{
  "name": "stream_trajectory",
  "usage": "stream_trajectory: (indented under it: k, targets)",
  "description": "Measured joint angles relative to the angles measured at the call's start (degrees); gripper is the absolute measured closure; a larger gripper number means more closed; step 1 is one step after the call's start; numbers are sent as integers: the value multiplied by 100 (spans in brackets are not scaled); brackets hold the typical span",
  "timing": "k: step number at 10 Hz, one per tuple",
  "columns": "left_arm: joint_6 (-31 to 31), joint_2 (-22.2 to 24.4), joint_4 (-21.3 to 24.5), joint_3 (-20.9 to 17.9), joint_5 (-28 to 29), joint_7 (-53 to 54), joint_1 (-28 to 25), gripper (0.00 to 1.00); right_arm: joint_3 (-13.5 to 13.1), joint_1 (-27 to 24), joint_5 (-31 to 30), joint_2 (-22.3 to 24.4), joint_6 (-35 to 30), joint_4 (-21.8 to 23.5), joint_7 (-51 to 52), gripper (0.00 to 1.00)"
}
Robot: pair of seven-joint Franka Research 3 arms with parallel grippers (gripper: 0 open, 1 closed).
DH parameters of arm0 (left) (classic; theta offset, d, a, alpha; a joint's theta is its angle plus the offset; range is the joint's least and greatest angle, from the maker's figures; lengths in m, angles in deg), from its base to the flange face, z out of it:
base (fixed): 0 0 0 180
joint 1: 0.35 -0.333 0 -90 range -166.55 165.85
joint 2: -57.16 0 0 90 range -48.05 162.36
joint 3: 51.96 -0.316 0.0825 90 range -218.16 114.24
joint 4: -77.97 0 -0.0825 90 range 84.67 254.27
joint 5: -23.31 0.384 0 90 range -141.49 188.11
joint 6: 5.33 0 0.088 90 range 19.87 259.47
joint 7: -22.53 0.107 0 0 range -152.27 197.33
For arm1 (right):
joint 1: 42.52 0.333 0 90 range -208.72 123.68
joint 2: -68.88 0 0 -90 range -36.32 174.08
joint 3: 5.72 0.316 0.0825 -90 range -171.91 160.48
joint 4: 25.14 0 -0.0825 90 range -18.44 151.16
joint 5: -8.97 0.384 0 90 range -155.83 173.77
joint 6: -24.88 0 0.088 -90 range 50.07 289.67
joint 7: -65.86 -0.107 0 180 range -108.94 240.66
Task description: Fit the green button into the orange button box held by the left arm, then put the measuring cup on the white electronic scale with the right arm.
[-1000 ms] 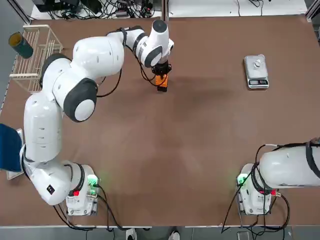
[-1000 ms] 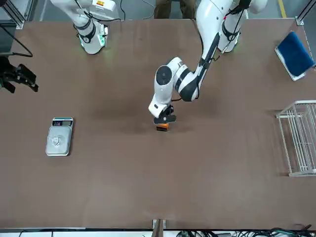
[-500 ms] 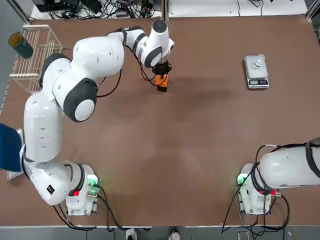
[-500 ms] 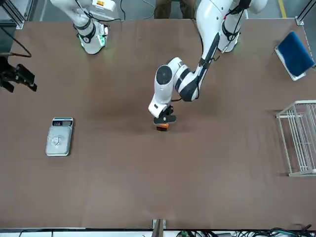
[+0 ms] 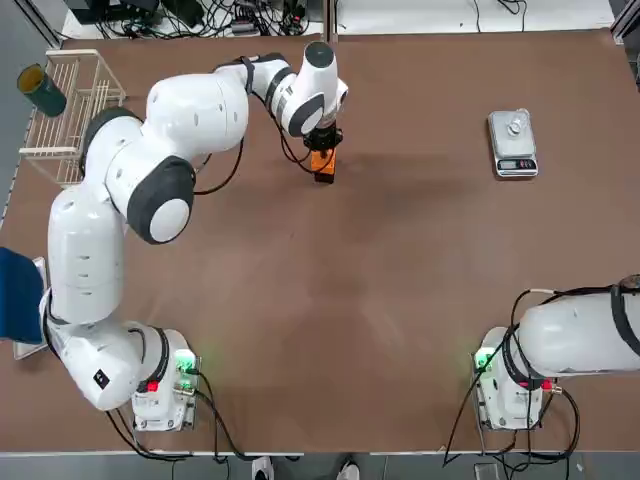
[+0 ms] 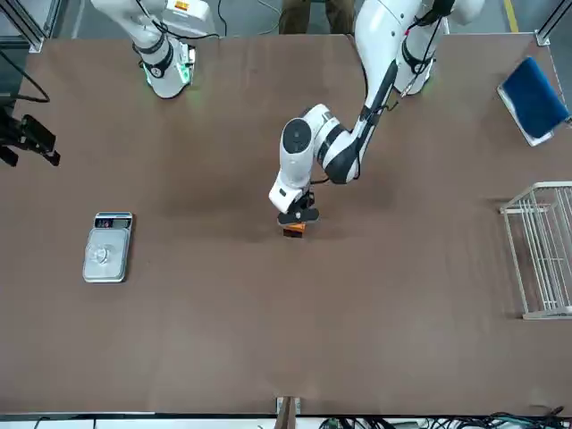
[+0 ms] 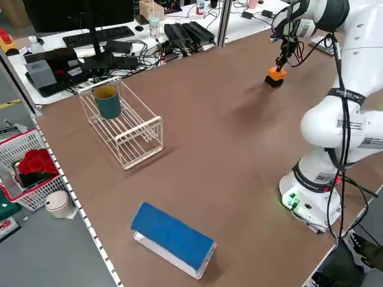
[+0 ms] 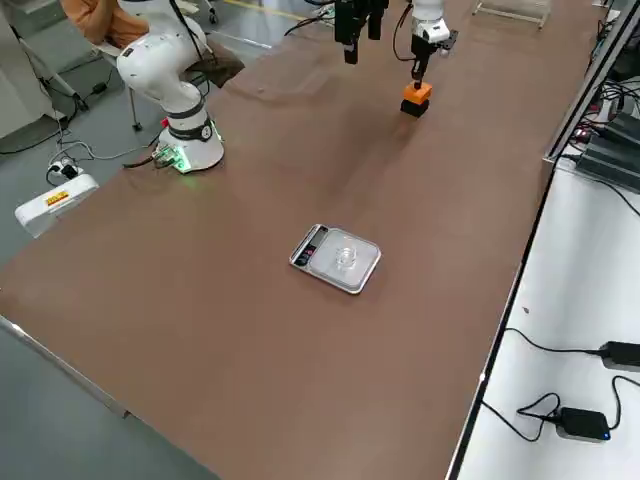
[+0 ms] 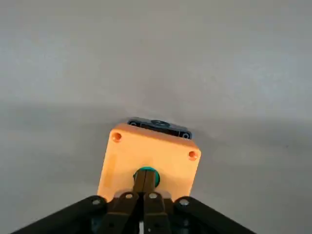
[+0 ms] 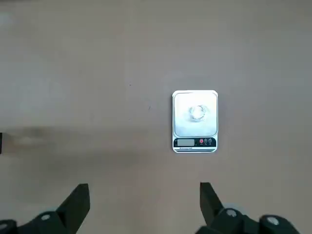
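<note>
The orange button box (image 5: pixel 323 163) stands on the brown table at the far middle, also seen as the orange button box (image 9: pixel 148 161) in the left wrist view. The green button (image 9: pixel 146 176) sits in the hole in its top face. My left gripper (image 9: pixel 144 184) is shut, and its joined tips rest on the button's cap from above. The measuring cup (image 5: pixel 516 126) stands on the plate of the white electronic scale (image 5: pixel 512 146) at the far right. My right gripper (image 6: pixel 27 141) hangs open and empty near the table's edge, high above the scale (image 10: pixel 195 121).
A small black block (image 9: pixel 158 125) shows at the foot of the orange box. A wire rack (image 5: pixel 72 110) with a dark green cup (image 5: pixel 41 90) stands at the far left. A blue pad (image 5: pixel 18 295) lies at the left edge.
The right gripper has drifted a little farther toward the table's edge. The left gripper stays shut on top of the box and has barely moved.
</note>
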Motion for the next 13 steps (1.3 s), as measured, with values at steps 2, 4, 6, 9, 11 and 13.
stream_trajectory:
  k: [2,4,6,9,11,13]
  targets:
    - [55,-8,15,6,49,-104,3,99,1,-1,0,-26,-15,0,-1,0]
    - [87,-9,22,6,55,-129,6,99,-1,-23,0,-62,-19,0,-1,0]
    - [89,-9,23,6,55,-130,6,99,-4,-58,-1,-80,-22,0,-2,0]
    - [89,-9,25,6,55,-131,6,99,-8,-78,-1,-81,-30,0,-2,0]
    - [89,-9,27,6,56,-131,6,99,-8,-78,-1,-90,-50,4,-2,0]
    - [89,-9,29,5,56,-131,6,99,-7,-78,-1,-98,-53,9,-2,0]
